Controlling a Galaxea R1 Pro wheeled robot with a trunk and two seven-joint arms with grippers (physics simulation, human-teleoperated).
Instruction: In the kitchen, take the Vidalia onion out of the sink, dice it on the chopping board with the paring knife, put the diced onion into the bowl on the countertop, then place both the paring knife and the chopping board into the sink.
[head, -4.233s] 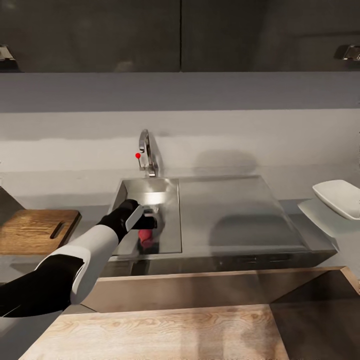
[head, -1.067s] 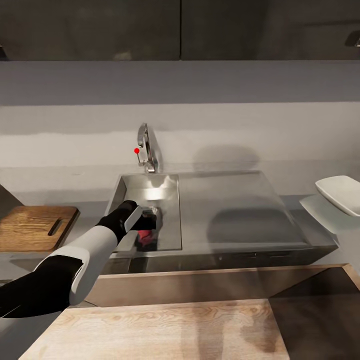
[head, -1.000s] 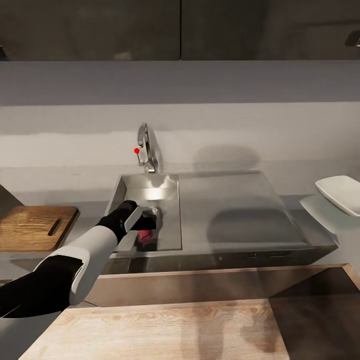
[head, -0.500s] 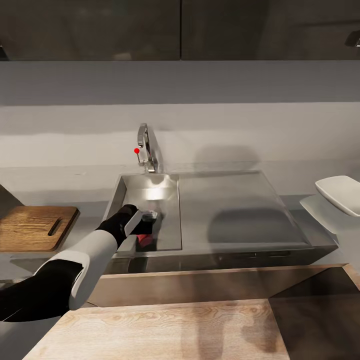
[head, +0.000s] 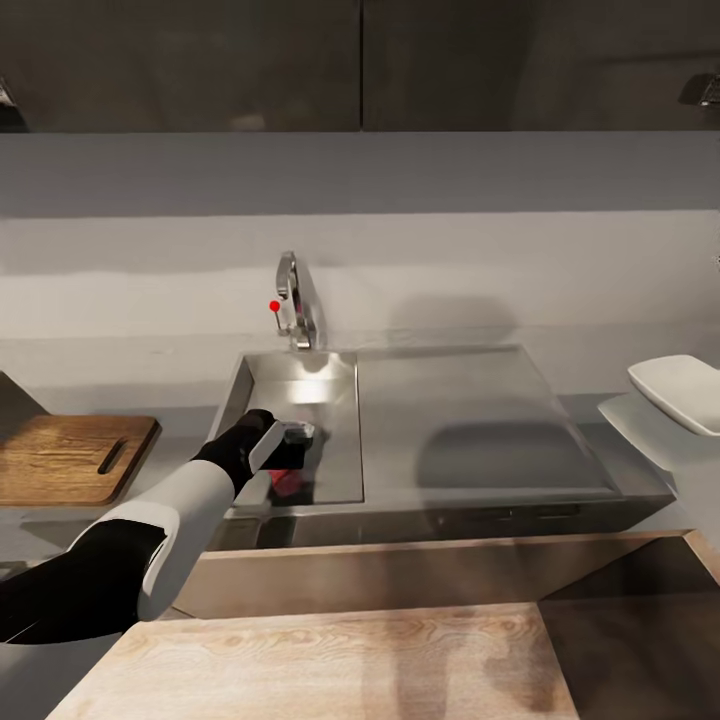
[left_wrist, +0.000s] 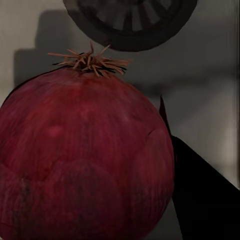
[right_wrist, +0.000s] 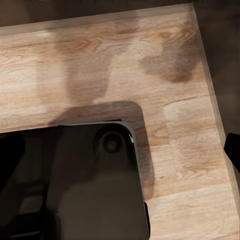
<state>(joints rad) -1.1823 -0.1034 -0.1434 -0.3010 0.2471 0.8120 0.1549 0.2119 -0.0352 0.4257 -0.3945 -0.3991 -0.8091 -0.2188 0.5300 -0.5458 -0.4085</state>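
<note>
The Vidalia onion (left_wrist: 82, 160) is where we begin: it sits low in the sink (head: 340, 380) basin, a dark red globe with a tuft of dry roots on its crown, and in the left wrist view it looms large just below the round dark drain (left_wrist: 130, 22). In the head view we see only a red patch of it (head: 288, 482) beneath the left tool (head: 292, 447), which reaches down into the basin near its front wall. One dark finger (left_wrist: 200, 195) shows right beside the onion's flank in the wrist view; we cannot tell whether it touches the skin, nor whether the left tool stands apart or is clamped on the onion. The faucet (head: 292, 300), with a small red dot on its lever, rises behind the basin, and the steel drainboard spreads to the right of it. On the table (head: 150, 375) to the left of the sink lies the chopping board (head: 70, 458), flat, its slot handle toward the sink. The white bowl (head: 680, 392) rests on the table at the far right, well apart from the sink. In the right wrist view we see light wood floor (right_wrist: 165, 75) and a dark part of the robot's base (right_wrist: 90, 185); the right tool's state we cannot tell.
</note>
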